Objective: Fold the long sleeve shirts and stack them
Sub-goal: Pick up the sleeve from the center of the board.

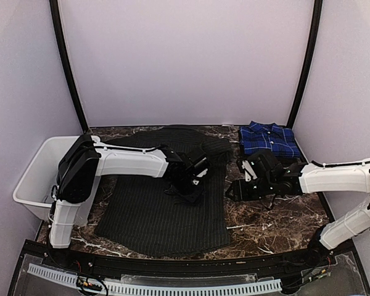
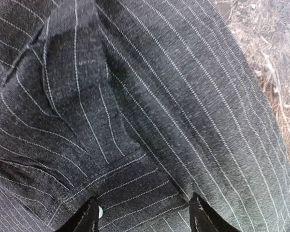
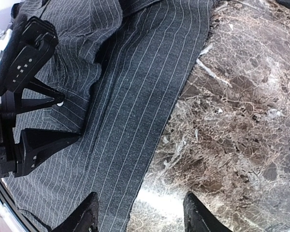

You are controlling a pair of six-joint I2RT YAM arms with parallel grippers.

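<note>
**Both hands open over the black shirt**

Left hand (image 2: 145, 221): fingers apart, with the tips on either side of a buttoned cuff (image 2: 125, 188) of the black pinstriped shirt (image 1: 154, 216). One pale button (image 2: 100, 211) sits just beside the left tip. Cannot tell whether the tips touch the cloth. Pale marks on the hand's housing show in the right wrist view, too small to read.

The shirt lies spread in the middle of the marble tabletop (image 3: 241, 121). Part of its middle is hidden under the left arm, and a sleeve is bunched beneath the hand.

Right hand (image 3: 141, 217): fingers apart with nothing between them, hovering over the shirt's right edge where cloth meets marble.

Blue-and-navy plaid shirt (image 1: 268, 139): folded at the far right corner, its near edge hidden by the right arm.

White bin (image 1: 37, 179): at the left edge, partly covered by the left arm.
</note>
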